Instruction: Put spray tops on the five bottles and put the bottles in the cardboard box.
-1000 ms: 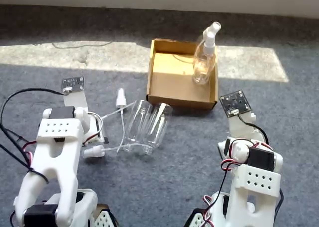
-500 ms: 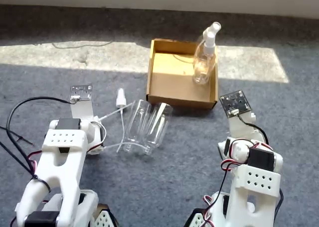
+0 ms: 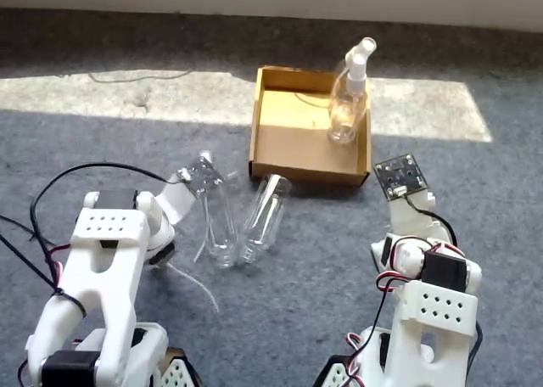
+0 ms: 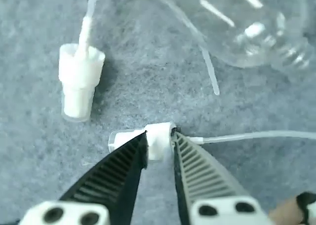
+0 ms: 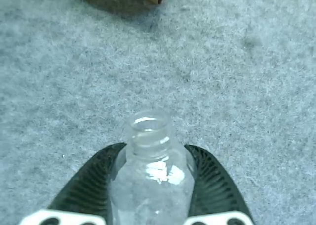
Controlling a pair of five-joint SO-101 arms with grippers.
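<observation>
The grey carpet (image 3: 102,141) is rough and fibrous, with a sunlit band across its far part. The cardboard box (image 3: 310,173) is square, open and shallow, and its near wall hides the floor just behind it. In the far right corner of the box two clear plastic capped bottles stand upright with white spray tops on them. Two more clear bottles (image 3: 217,221) lie on their sides, side by side on the carpet before the box. I cannot make out their necks well, because the plastic is transparent and the end of the left arm overlaps the near one. The right gripper (image 5: 155,147) is clenched on a fifth bottle (image 5: 150,175). Its black ribbed fingers press the rounded shoulder from both sides, and the open threaded neck sticks out past the tips. The lower body is cut off by the frame edge. The left gripper (image 4: 159,135) is low on the carpet, and its jaws grasp a small white top (image 4: 159,142) that lies flat between the tips. The fingers cover part of its body. Its thin tube (image 4: 256,135) runs off sideways. A loose top (image 4: 78,84), white and cylindrical, lies near it, apart from the jaws.
</observation>
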